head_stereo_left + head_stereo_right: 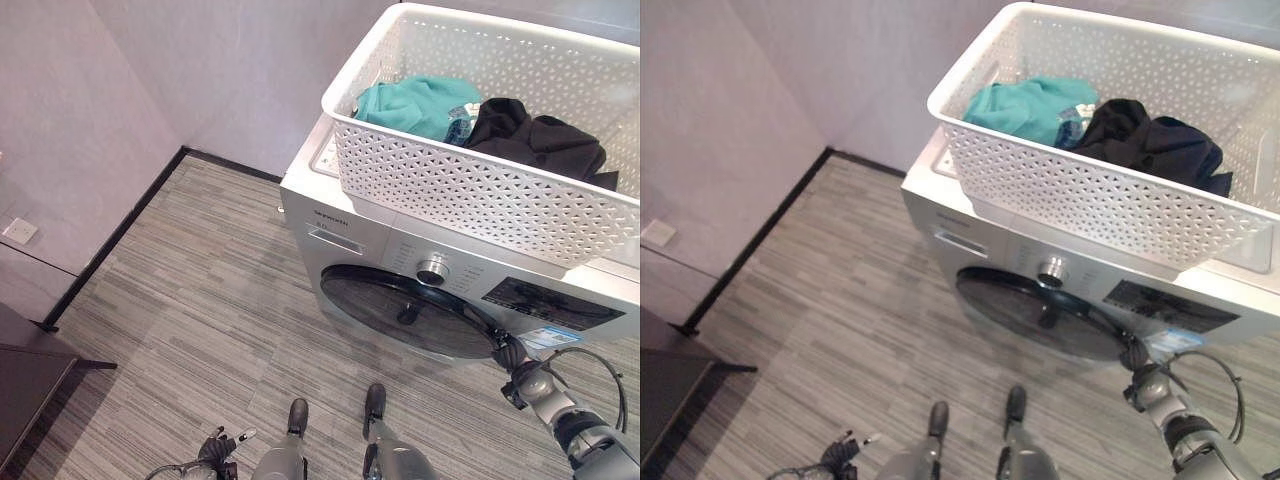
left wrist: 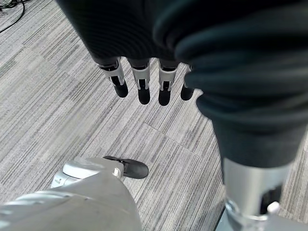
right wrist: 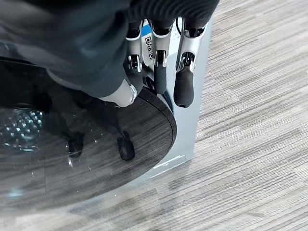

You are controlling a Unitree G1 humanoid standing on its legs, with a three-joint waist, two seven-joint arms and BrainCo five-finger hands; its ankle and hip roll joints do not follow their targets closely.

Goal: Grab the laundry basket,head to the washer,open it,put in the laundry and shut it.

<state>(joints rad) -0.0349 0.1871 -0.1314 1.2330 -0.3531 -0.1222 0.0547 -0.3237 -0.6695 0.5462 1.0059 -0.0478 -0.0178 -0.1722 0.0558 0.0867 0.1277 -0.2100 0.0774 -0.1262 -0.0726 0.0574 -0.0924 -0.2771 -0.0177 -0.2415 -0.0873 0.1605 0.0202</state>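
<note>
Right now the right hand (image 3: 161, 72) has its partly bent fingers on the rim of the round dark-glass washer door (image 1: 405, 312), gripping its edge. Above, the white perforated plastic laundry basket (image 1: 470, 190) sits on the silver washing machine (image 1: 330, 225), holding teal and black clothes. Fingertips could slip off the smooth rim. The left hand (image 2: 139, 82) hangs relaxed over the floor.

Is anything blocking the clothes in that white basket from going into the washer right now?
Yes. The washer's round dark glass door looks shut, so the teal and black clothes in the white perforated plastic basket on top cannot go in. The right hand is at the door's edge.
</note>
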